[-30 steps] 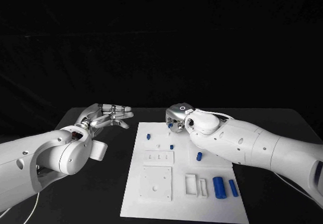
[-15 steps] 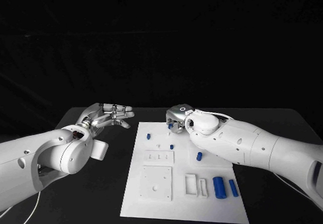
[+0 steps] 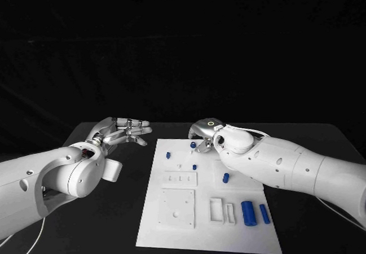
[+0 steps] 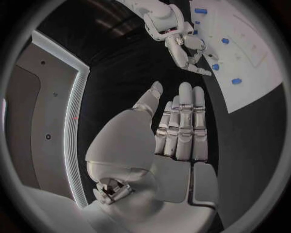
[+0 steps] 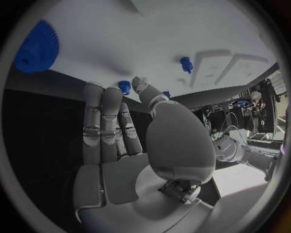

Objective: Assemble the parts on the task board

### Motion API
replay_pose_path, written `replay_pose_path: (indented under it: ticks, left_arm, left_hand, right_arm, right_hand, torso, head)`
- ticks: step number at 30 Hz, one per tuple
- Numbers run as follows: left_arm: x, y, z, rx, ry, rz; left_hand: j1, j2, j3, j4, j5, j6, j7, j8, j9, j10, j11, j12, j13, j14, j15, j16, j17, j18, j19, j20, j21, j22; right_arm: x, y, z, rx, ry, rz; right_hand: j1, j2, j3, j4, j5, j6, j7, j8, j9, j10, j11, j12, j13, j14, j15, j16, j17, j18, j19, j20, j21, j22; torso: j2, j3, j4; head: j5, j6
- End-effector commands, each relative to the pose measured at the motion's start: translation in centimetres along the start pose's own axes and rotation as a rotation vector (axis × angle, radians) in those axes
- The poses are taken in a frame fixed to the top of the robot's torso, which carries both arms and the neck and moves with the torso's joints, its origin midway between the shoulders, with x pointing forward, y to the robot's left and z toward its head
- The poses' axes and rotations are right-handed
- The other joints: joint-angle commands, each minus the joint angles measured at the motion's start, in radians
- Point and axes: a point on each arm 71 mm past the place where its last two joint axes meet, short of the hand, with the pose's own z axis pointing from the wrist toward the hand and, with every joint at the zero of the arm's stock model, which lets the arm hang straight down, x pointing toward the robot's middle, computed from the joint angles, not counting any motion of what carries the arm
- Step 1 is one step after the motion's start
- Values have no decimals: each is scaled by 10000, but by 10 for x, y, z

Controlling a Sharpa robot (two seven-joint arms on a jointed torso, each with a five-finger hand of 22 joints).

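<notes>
No lettering anywhere that I can read from here. The task board (image 3: 205, 227) is plain white, its raised blocks and slots unmarked. The blue parts (image 3: 249, 213) carry no print. The white arm shells show small round dots but no words or numbers. The one sign-like mark is a small ring symbol on the silver back of the right robot hand (image 3: 206, 131), too small to tell more. The table (image 3: 114, 231) is bare black, no labels on it.
</notes>
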Motion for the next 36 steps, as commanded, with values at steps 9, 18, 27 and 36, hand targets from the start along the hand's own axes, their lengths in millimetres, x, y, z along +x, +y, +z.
replay_pose_path:
  ticks: [9, 18, 27, 36]
  left_arm:
    - [-6, -2, -2, 92, -38, 28]
    - [-12, -2, -3, 112, -136, 73]
    - [-13, -2, -3, 118, -132, 124]
    - [-14, -1, -2, 117, -122, 148]
  left_hand:
    - [110, 8, -78, 2, -23, -58, -5, -18, 5, -52, -6, -20, 9, -63, 32, 23, -21, 70, -29, 58, 61, -15]
    - [124, -1, -77, -3, -21, -66, -7, -22, 4, 1, -18, -20, 9, -71, 28, 21, -24, 64, -43, 56, 63, -15]
    - [130, -7, -76, -3, -24, -73, -6, -22, 4, 25, -22, -19, 9, -76, 27, 19, -26, 60, -50, 54, 66, -14]
    - [135, -11, -75, 3, -21, -75, -2, -19, 5, -10, -13, -22, 8, -83, 31, 17, -29, 58, -59, 54, 77, -10]
  right_arm:
    - [-41, -61, -37, 1064, -993, 1627]
    - [-46, -102, -62, 1725, 118, 2945]
    - [-33, -110, -64, 1929, 1007, 3074]
    - [-19, -106, -58, 1953, 1344, 2969]
  right_hand:
    - [-916, -2, 691, -8, 261, 318, 495, -7, 1, 3759, -837, 138, 160, 5, -585, 93, 129, -292, 381, -502, 502, 269]
    - [-673, 539, -2229, 146, 1615, 554, 386, -14, 35, 2083, -1311, 7864, 8166, -284, -845, 1081, 2023, -644, 430, -849, 2810, 1619]
    - [-601, 473, -2408, 443, 1965, 469, 402, -8, 42, 3082, -1192, 10474, 11199, 15, -737, 2098, 5344, -648, 370, -705, 5016, 2384]
    - [-559, 472, -2411, 474, 2003, 407, 419, -14, 39, 3194, -1180, 10693, 11444, 68, -720, 2197, 5621, -662, 362, -692, 5343, 2436]
  torso:
    - [35, 58, -272]
    - [84, 152, -414]
    - [85, 158, -379]
    - [91, 203, -305]
  head:
    - [-34, 271]
    - [-47, 360]
    - [-133, 299]
    - [-171, 208]
